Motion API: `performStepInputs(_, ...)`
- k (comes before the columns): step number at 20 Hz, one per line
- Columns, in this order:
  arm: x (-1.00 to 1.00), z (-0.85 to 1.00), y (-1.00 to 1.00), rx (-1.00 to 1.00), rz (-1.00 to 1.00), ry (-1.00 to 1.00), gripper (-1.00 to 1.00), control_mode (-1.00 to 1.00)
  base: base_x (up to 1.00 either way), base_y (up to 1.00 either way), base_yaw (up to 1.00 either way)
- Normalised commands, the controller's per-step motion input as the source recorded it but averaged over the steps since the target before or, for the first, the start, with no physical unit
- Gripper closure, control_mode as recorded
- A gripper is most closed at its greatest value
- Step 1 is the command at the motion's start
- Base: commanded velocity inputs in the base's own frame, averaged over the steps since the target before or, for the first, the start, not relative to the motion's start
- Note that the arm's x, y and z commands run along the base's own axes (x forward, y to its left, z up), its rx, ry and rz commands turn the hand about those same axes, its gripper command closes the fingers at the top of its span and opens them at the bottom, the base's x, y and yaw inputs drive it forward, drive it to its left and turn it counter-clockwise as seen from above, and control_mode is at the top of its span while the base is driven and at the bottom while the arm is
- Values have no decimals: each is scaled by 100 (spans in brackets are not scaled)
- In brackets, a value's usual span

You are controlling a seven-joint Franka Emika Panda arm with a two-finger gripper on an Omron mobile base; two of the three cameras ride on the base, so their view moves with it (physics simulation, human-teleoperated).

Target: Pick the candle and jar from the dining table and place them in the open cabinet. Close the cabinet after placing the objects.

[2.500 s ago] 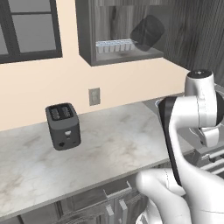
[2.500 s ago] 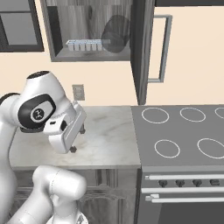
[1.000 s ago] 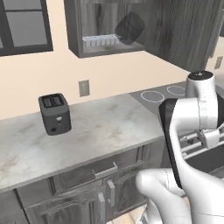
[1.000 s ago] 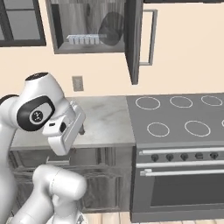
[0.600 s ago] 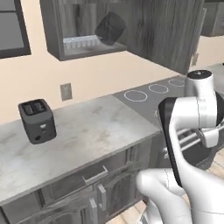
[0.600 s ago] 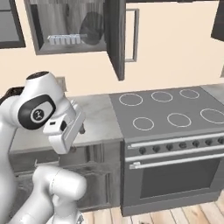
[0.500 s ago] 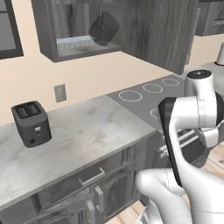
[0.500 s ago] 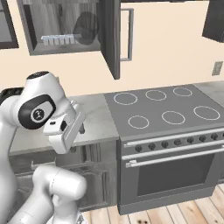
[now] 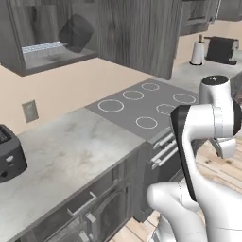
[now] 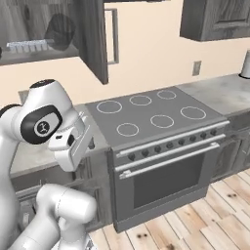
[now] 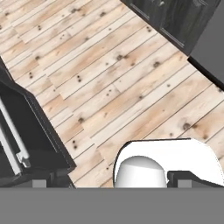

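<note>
I see the cabinet (image 9: pixel 52 42) standing open on the wall, door (image 10: pixel 95 39) swung out, a clear ridged tray (image 9: pixel 45 47) on its shelf beside a dark round shape. My gripper (image 11: pixel 107 183) points down at wood floor (image 11: pixel 109 87) — fingers spread wide, holding nothing — near the stove (image 10: pixel 156 122).

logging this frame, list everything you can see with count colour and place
cabinet: one, dark grey wood grain, on the wall, door open
tray: one, clear ridged, on the cabinet shelf
toaster: one, black, left end of the marble counter
stove: one, dark grey, six ring burners, right of the counter
wall outlets: two, grey, above the counter on each side of the stove
floor: pale wood planks
arm: one, white with dark joints, folded low
gripper: one, fingers open, empty
</note>
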Motion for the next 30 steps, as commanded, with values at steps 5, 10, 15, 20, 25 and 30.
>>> performStepInputs(5, 0, 0, 0, 0, 0, 0, -100, 100, -18, 0, -37)
performStepInputs(10, 0, 0, 0, 0, 0, 0, -100, 100, -22, 0, -37)
performStepInputs(15, 0, 0, 0, 0, 0, 0, -100, 100, -20, 0, -36)
performStepInputs(20, 0, 0, 0, 0, 0, 0, -100, 100, -12, 0, -36)
performStepInputs(25, 0, 0, 0, 0, 0, 0, -100, 100, -2, 0, -39)
performStepInputs(30, 0, 0, 0, 0, 0, 0, -100, 100, 0, 0, -41)
